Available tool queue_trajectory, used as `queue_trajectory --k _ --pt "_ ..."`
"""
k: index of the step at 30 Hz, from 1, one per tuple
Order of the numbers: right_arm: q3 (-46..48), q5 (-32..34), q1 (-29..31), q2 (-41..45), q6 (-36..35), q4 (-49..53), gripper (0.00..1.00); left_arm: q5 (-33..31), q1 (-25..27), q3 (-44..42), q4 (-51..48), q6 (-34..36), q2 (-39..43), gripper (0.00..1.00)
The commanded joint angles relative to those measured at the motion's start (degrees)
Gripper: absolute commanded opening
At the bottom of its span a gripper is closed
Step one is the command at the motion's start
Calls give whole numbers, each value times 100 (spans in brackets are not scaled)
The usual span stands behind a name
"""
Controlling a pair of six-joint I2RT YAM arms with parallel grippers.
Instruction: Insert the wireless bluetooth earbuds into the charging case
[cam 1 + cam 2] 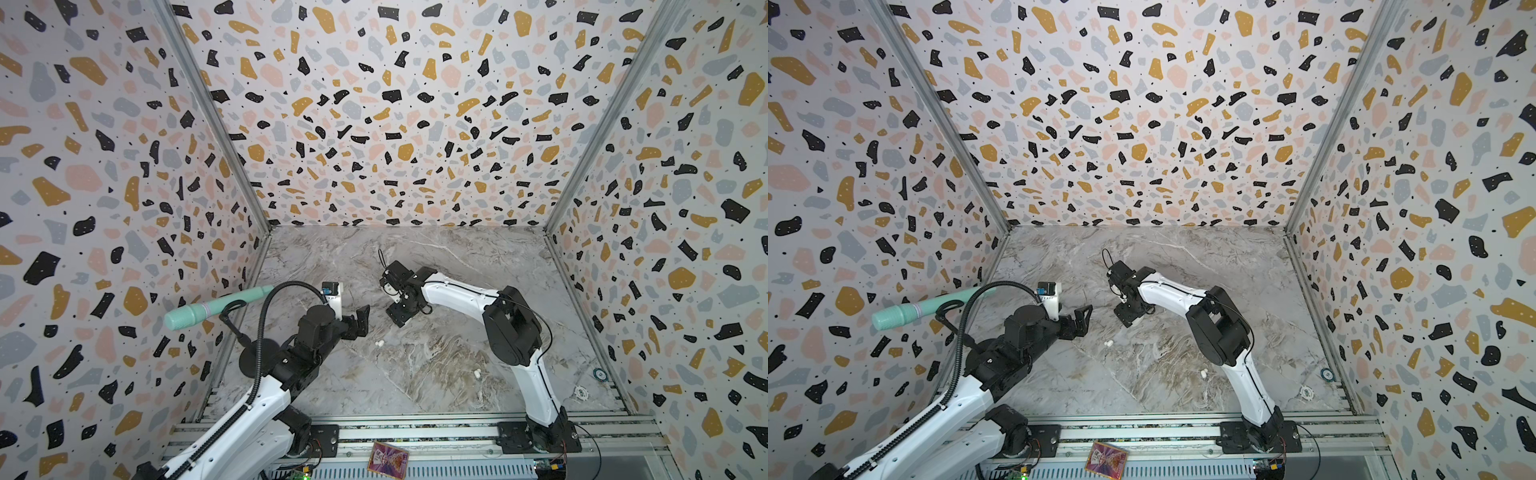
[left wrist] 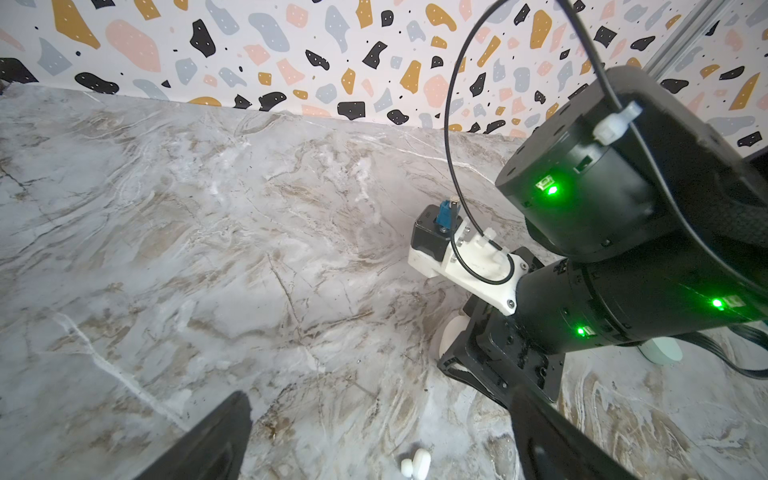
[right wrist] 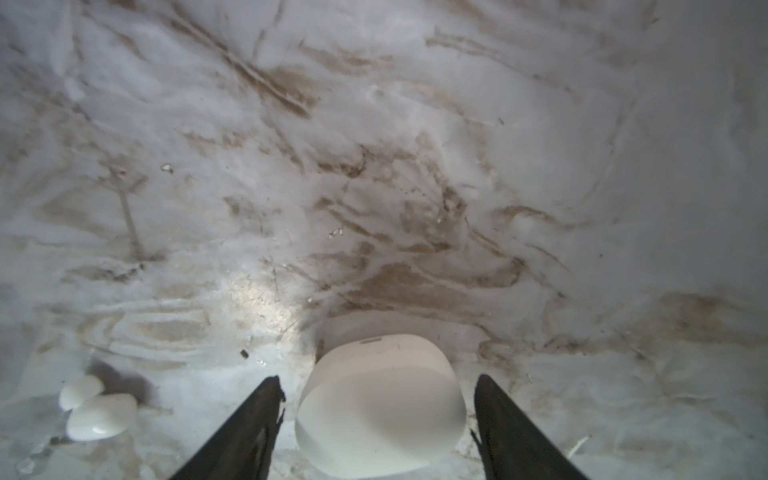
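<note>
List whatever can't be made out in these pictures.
- White pebble-shaped plastic case: hidden under the right hand in both top views; clear in the right wrist view.
- Small white rounded plastic earbud: cut off by the left wrist view's bottom edge.
- Pale mint round object: mostly behind the right arm in the left wrist view; unidentifiable.
- Another white plastic earbud: too small in both top views for detail.

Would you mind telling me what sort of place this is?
Probably a robot test booth: terrazzo-print walls enclose a marble-look tabletop, and two arms are mounted on an aluminium rail.
</note>
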State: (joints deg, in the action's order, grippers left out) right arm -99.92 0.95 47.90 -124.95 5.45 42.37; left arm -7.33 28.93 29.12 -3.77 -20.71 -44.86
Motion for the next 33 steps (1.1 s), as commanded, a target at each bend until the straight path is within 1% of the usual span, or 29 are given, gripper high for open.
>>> queue_trajectory --k 1,11,33 --pt "-199 81 -13 23 17 161 74 50 -36 23 216 -40 13 98" --pt "-162 37 -50 16 30 165 70 48 -36 21 218 -40 20 98" --pt "-151 -6 -97 -3 43 269 69 75 -36 14 244 -47 -5 98"
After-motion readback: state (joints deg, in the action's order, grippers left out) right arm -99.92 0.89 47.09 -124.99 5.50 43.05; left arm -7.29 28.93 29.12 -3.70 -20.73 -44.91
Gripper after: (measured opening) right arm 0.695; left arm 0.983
